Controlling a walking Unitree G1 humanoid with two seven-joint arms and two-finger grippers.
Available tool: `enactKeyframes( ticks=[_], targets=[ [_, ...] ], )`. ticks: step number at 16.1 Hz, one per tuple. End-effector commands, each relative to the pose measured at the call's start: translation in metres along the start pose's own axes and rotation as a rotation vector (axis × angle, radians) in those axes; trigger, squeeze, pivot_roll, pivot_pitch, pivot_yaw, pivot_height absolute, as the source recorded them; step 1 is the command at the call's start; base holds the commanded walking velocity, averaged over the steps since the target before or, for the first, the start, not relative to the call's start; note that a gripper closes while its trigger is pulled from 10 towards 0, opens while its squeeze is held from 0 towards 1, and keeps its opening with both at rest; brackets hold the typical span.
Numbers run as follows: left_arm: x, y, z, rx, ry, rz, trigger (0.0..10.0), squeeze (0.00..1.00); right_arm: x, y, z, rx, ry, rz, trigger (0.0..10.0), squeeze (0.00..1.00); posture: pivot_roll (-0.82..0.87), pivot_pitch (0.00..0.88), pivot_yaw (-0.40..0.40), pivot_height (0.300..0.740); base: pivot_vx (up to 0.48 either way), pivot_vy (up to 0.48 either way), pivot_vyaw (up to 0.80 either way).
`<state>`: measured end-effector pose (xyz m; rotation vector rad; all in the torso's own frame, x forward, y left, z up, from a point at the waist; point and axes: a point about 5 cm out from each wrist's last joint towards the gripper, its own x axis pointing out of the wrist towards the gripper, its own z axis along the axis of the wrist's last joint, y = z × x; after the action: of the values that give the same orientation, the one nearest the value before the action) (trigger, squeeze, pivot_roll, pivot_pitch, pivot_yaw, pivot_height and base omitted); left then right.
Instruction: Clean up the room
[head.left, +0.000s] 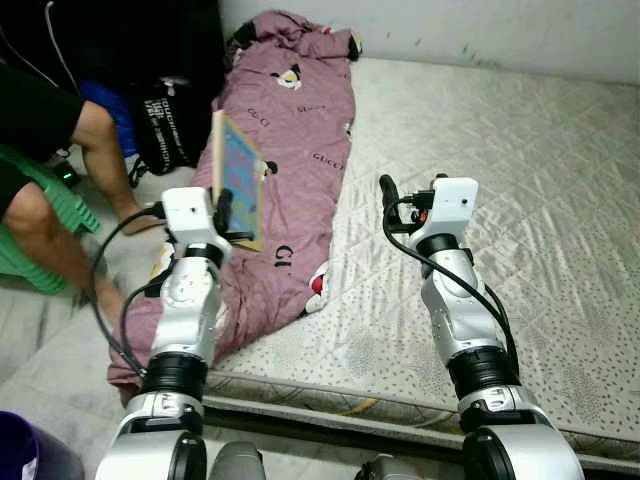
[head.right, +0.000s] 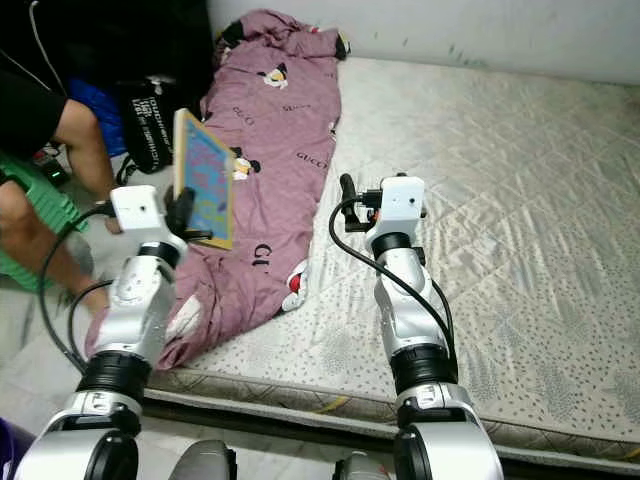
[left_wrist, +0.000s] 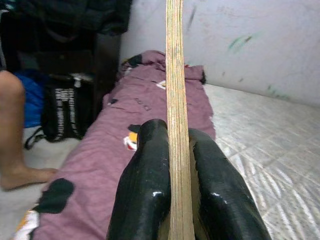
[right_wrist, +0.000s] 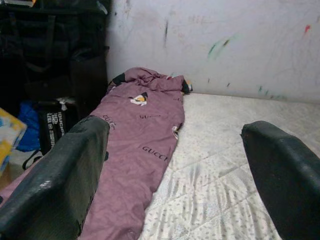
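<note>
My left gripper (head.left: 224, 215) is shut on a thin wooden board with a blue printed face (head.left: 238, 176), held upright on its edge above the left side of the bed. In the left wrist view the board's edge (left_wrist: 176, 100) runs straight up between the two black fingers (left_wrist: 142, 190). A mauve quilt with cartoon prints (head.left: 290, 130) lies along the left edge of the bare quilted mattress (head.left: 500, 150). My right gripper (head.left: 390, 200) hovers open over the mattress, right of the quilt, with nothing between its fingers (right_wrist: 60, 180).
A person's bare legs (head.left: 95, 150) and a green plastic stool (head.left: 25, 255) are on the floor at the left. A black printed bag (head.left: 165, 120) stands by the dark cabinet behind. A white marked wall (right_wrist: 225, 40) runs behind the bed. A purple bin rim (head.left: 20, 440) is at bottom left.
</note>
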<state>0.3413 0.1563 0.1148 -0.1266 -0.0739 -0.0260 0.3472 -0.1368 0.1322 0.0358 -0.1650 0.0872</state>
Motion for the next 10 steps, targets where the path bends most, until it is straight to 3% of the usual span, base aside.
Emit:
enactKeyframes(
  ticks=[1,5,8,10],
  targets=[
    [0.0073,-0.0059,0.0109,0.012,-0.039,-0.019,10.0,0.00,0.0043,-0.0031,0.0034,0.003,-0.004,-0.028,10.0,0.00,0.00,0.000,0.018,0.740,0.000,0.000,0.00],
    [0.0090,-0.0080,0.0141,0.003,-0.051,-0.027,10.0,0.00,0.0040,-0.0043,0.0027,0.000,-0.005,-0.041,10.0,0.00,0.01,0.000,0.011,0.740,0.000,0.000,-0.78],
    [0.0052,-0.0035,0.0115,-0.021,-0.046,-0.009,10.0,0.00,0.0018,-0.0018,0.0016,0.004,0.004,-0.026,10.0,0.00,0.02,0.000,-0.002,0.740,0.000,0.000,0.00],
    [0.0010,-0.0011,0.0086,-0.028,-0.040,0.004,10.0,0.00,-0.0003,-0.0015,-0.0018,0.001,0.013,-0.021,10.0,0.00,0.02,0.000,-0.004,0.740,0.000,-0.244,0.00]
  ],
)
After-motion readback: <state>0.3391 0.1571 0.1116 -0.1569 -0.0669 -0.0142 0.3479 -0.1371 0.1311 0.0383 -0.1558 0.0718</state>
